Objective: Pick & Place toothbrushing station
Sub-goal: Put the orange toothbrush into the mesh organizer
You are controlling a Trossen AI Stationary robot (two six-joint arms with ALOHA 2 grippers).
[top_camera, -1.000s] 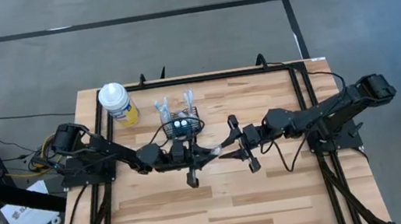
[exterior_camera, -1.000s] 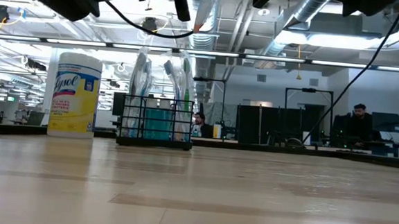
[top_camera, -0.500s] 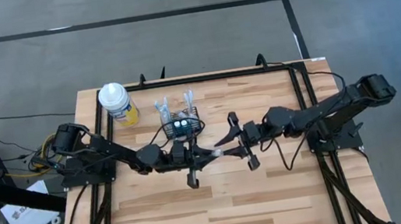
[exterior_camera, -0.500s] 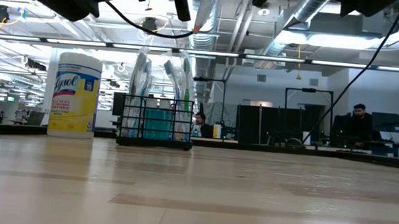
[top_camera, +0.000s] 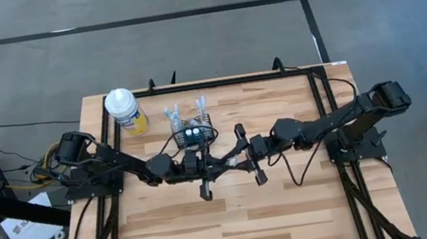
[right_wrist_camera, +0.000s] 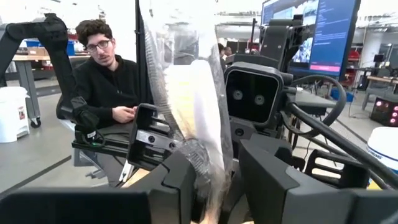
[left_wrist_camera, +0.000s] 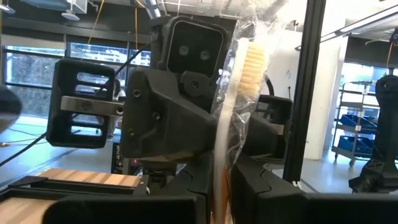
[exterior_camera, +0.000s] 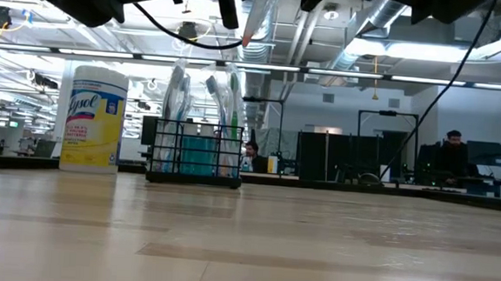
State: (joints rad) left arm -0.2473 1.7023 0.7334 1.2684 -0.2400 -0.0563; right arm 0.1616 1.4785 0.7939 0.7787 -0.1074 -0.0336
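The black wire-mesh caddy (top_camera: 193,132) stands on the table at the far middle, with several toothbrushes upright in it; it also shows in the low view (exterior_camera: 194,159). My left gripper (top_camera: 222,165) is shut on a toothbrush in clear plastic wrap (top_camera: 234,163), held above the table's middle. My right gripper (top_camera: 246,158) faces it, open. Its fingers stand on either side of the wrapped brush below its head (right_wrist_camera: 189,93). My left gripper pinches the wrapped toothbrush's handle (left_wrist_camera: 219,180) between its two fingers. The fingers are level and point toward the table's right edge, and the brush stands upright across them. Its bristle end (left_wrist_camera: 254,62) sticks up above the fingers of both grippers, clear of the table. My right gripper has the crumpled wrap (right_wrist_camera: 208,168) in the gap between its fingers; I cannot tell whether they touch it.
A yellow canister with a white lid (top_camera: 124,111) stands at the table's far left, left of the caddy. The near half of the wooden table (top_camera: 237,225) is bare. A person (right_wrist_camera: 102,81) sits beyond the table in the right wrist view.
My right gripper has moved toward the table's left edge, up to the toothbrush that my left gripper holds. My left gripper and the caddy have kept still.
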